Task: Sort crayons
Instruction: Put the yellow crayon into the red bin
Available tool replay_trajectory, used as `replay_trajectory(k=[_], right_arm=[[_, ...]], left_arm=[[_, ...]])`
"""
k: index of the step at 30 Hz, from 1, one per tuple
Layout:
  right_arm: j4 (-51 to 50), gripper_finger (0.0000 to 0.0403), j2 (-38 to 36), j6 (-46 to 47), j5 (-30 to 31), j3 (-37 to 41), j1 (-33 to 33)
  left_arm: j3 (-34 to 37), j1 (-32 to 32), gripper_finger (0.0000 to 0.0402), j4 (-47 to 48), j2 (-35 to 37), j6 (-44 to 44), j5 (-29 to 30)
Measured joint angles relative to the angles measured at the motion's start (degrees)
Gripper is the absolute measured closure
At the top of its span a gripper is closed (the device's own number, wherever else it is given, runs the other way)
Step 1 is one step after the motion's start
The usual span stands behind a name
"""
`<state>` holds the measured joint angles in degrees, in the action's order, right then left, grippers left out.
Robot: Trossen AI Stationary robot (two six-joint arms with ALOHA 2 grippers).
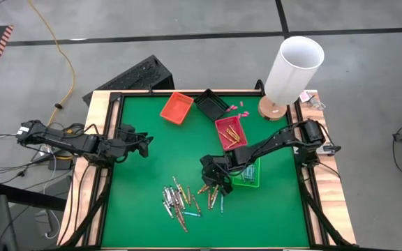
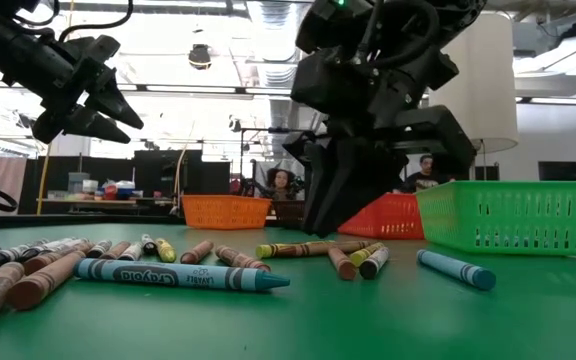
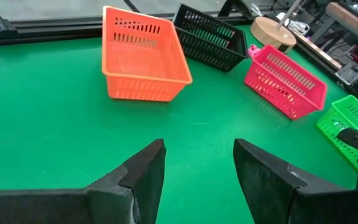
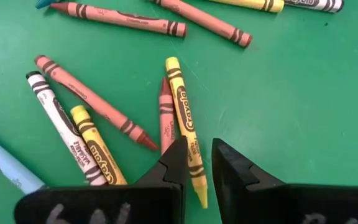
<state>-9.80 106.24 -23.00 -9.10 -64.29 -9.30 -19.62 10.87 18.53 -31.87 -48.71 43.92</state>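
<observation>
Several crayons (image 1: 180,202) lie loose on the green mat near the table's front, in yellow, brown-red, grey and light blue. My right gripper (image 1: 213,187) hangs just above the right end of this scatter, slanting down and open by a narrow gap. In the right wrist view its two fingertips (image 4: 197,155) stand on either side of a yellow crayon (image 4: 185,118), which lies flat on the mat beside a brown-red one (image 4: 165,118). My left gripper (image 1: 147,141) waits open above the mat's left edge, with nothing between its fingers (image 3: 197,162).
At the back stand an orange tray (image 1: 176,107) and a black tray (image 1: 211,104), then a red tray (image 1: 230,132) with crayons in it. A green tray (image 1: 246,174) sits right beside my right gripper. A lamp (image 1: 293,70) stands at the far right corner, with pink bits (image 1: 232,107) near it.
</observation>
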Motion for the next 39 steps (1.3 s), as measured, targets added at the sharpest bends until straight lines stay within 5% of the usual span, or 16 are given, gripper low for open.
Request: replay_trajectory(k=[20, 39], right_arm=[[-0.97, 0.0337, 2.59, 0.43, 0.15, -0.22, 0.07], [-3.08, 0.0398, 2.34, 7.13, 4.83, -0.13, 0.33]], left_arm=[[0.00, 0.00, 0.0221, 0.01, -0.01, -0.44, 0.00], [0.00, 0.00, 0.0221, 0.01, -0.01, -0.42, 0.00]])
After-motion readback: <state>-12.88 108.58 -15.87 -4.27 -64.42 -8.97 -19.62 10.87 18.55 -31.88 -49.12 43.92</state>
